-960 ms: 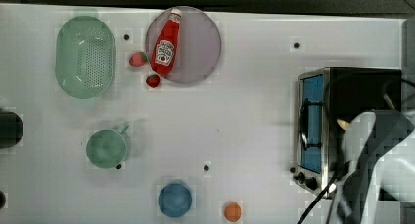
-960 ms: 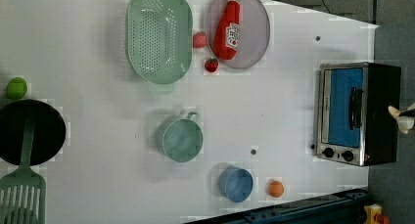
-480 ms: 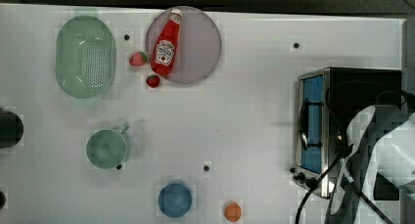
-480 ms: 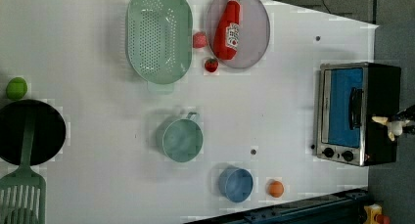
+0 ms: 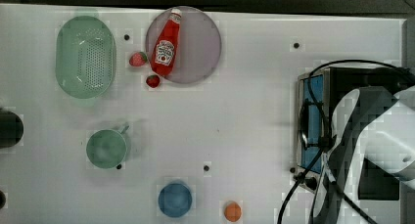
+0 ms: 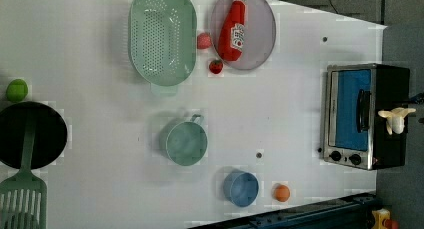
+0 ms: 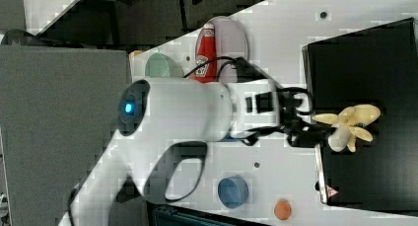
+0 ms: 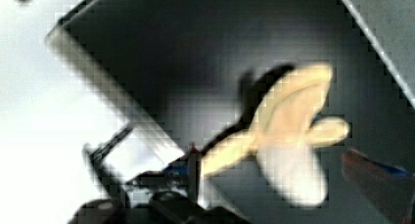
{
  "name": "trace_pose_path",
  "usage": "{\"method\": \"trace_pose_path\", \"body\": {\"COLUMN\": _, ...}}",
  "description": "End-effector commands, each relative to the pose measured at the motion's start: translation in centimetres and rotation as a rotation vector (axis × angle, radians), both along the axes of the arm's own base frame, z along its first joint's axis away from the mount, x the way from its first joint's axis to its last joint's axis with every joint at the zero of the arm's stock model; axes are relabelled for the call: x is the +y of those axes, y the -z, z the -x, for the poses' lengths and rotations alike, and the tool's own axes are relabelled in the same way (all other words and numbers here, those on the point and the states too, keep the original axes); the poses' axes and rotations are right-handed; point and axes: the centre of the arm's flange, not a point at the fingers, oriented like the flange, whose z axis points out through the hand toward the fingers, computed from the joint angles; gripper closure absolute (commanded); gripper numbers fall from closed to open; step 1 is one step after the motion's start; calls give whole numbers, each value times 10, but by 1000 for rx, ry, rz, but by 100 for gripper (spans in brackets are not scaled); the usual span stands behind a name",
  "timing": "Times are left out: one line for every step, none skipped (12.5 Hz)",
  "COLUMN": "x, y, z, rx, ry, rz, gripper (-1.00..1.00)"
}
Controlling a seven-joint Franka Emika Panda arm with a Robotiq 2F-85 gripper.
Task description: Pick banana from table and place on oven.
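The peeled yellow banana point(image 7: 350, 125) lies on the black top of the oven point(image 7: 365, 53), near its front edge. In the left view the banana point(image 6: 395, 120) rests on the oven point(image 6: 350, 114) at the table's point(image 6: 280, 114) right end. My gripper point(image 7: 308, 125) sits just beside the banana in the right view. In the wrist view my gripper point(image 8: 272, 155) is open, its fingertips point(image 8: 193, 153) standing wide apart on either side of the banana point(image 8: 288, 131), which lies free on the oven top. My white arm covers much of the oven point(image 5: 313, 116) in the top view.
On the table point(image 5: 244, 126) are a ketchup bottle point(image 5: 166, 43) on a purple plate point(image 5: 200, 48), a green colander point(image 5: 85, 55), two strawberries point(image 5: 138, 58), a green mug point(image 5: 106, 148), a blue bowl point(image 5: 174, 199) and an orange point(image 5: 233, 212). A black pan point(image 6: 30, 134), a green spatula point(image 6: 22, 199) and a lime point(image 6: 16, 90) lie at the left view's left.
My fingers have opened and let go of the banana, which now rests on the oven top. My arm has shifted over the oven in the top view.
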Motion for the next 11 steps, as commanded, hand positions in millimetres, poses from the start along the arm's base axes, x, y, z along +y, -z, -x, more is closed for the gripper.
{"method": "trace_pose_path", "body": {"x": 57, "y": -65, "z": -15, "rx": -62, "ry": -87, "rz": -58, "gripper": -100}}
{"method": "trace_pose_path", "body": {"x": 85, "y": -83, "z": -15, "rx": -59, "ry": -61, "rz": -85, "gripper": -100}}
{"method": "trace_pose_path", "body": {"x": 114, "y": -102, "z": -16, "rx": -69, "ry": -5, "rz": -96, "gripper": -100}}
{"method": "trace_pose_path", "body": {"x": 143, "y": -121, "z": -15, "rx": -84, "ry": 63, "rz": -101, "gripper": -100}}
{"method": "trace_pose_path", "body": {"x": 171, "y": -137, "z": -13, "rx": -95, "ry": 123, "rz": -103, "gripper": -100}}
{"method": "trace_pose_path", "body": {"x": 199, "y": -150, "z": -10, "rx": -107, "ry": 177, "rz": -104, "gripper": -100}}
{"method": "trace_pose_path", "body": {"x": 228, "y": -162, "z": -6, "rx": -127, "ry": 229, "rz": -102, "gripper": -100}}
{"method": "trace_pose_path", "body": {"x": 258, "y": -170, "z": -1, "rx": -142, "ry": 285, "rz": -98, "gripper": -100}}
{"method": "trace_pose_path", "body": {"x": 285, "y": -175, "z": 6, "rx": -153, "ry": 339, "rz": -90, "gripper": -100}}
{"method": "trace_pose_path", "body": {"x": 307, "y": -179, "z": 13, "rx": -161, "ry": 360, "rz": -84, "gripper": -100}}
{"method": "trace_pose_path", "body": {"x": 325, "y": -183, "z": 19, "rx": -170, "ry": 362, "rz": -80, "gripper": -100}}
